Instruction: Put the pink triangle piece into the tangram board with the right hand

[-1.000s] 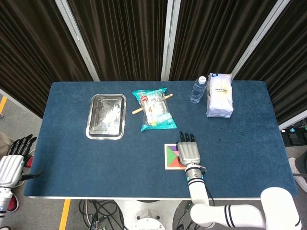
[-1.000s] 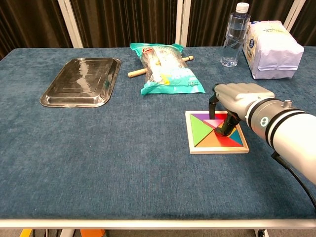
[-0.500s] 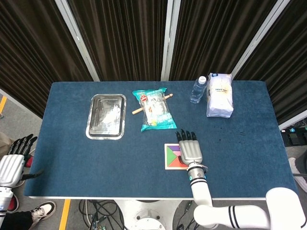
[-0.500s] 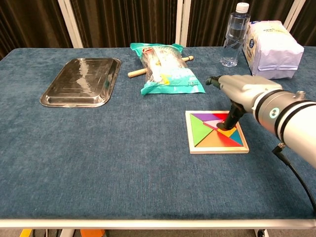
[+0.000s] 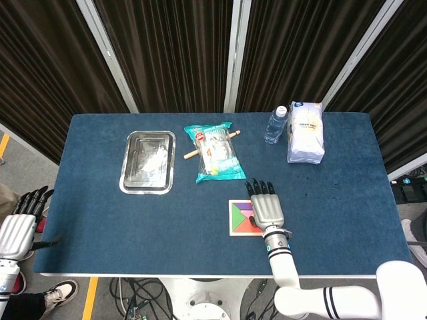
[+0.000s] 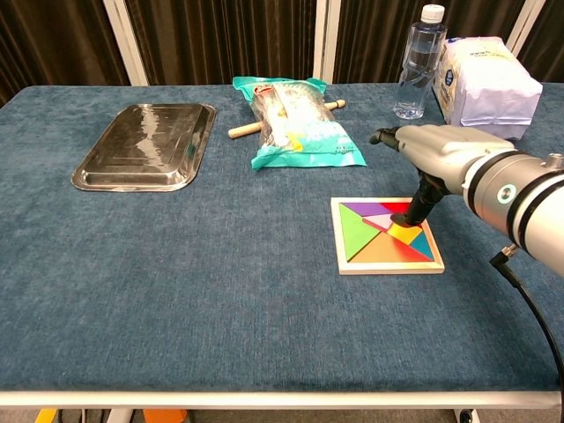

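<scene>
The pink triangle [image 6: 384, 221] lies tipped up, partly out of its slot in the tangram board [image 6: 386, 235], touched by the thumb of the right hand [image 6: 438, 155] — fingers [image 6: 380, 137] extended, nothing held. If the thumb is dragged on withdrawal, the triangle could be tipped further from its slot — neighbouring pieces disturbed too.

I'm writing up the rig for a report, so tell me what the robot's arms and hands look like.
The right hand has a silver-grey metallic back and black fingers. Its wrist is a white cylinder with black bands and a small teal ring. A thin black cable hangs off the forearm. The left hand, at the frame edge in the head view, looks the same: silver back, black fingers.
</scene>
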`<state>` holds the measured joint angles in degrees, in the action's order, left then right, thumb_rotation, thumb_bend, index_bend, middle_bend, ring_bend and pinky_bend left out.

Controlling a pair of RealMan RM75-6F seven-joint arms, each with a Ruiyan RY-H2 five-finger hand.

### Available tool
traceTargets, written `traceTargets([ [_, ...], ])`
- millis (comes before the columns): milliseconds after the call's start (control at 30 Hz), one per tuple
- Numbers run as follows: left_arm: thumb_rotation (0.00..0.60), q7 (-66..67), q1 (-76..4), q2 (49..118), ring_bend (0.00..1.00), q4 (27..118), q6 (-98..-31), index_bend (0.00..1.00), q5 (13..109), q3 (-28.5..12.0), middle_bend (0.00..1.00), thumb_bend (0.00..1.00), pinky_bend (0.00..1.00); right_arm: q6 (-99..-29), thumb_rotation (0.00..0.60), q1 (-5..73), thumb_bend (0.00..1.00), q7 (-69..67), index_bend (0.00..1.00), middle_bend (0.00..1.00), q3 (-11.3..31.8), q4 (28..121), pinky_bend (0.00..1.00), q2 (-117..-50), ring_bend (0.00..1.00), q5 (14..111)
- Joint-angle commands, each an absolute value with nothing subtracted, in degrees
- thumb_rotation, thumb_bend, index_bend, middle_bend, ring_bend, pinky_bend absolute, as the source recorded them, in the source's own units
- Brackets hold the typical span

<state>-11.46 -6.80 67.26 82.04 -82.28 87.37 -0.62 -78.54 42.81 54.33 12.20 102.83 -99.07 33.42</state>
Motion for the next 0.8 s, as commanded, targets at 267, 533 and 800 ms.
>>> traceTargets([
  [267, 0.6, -12.0, -6.7, 67.3, 0.0, 81.6, -82.4, 0.0, 87.4, -0.5, 0.0, 0.0, 0.0, -78.3, 0.6, 43.3, 0.19, 55.0, 0.0, 0.0, 11.6, 100.7, 0.0, -100.9, 0.0, 32.6],
  [533, 0.6, -12.3, -6.5, 67.3, 0.0, 81.4, -82.5, 0.0, 87.3, -0.5, 0.0, 0.0, 0.0, -78.0, 0.6, 43.5, 0.2, 55.0, 0.0, 0.0, 11.7, 99.9, 0.0, -101.3, 0.0, 32.4],
  [800, 0.6, -12.5, -6.5, 67.3, 0.0, 81.2, -82.5, 0.0, 87.1, -0.6, 0.0, 0.0, 0.0, -77.2, 0.6, 44.1, 0.2, 55.4, 0.0, 0.0, 11.9, 98.6, 0.0, -102.0, 0.0, 31.9],
])
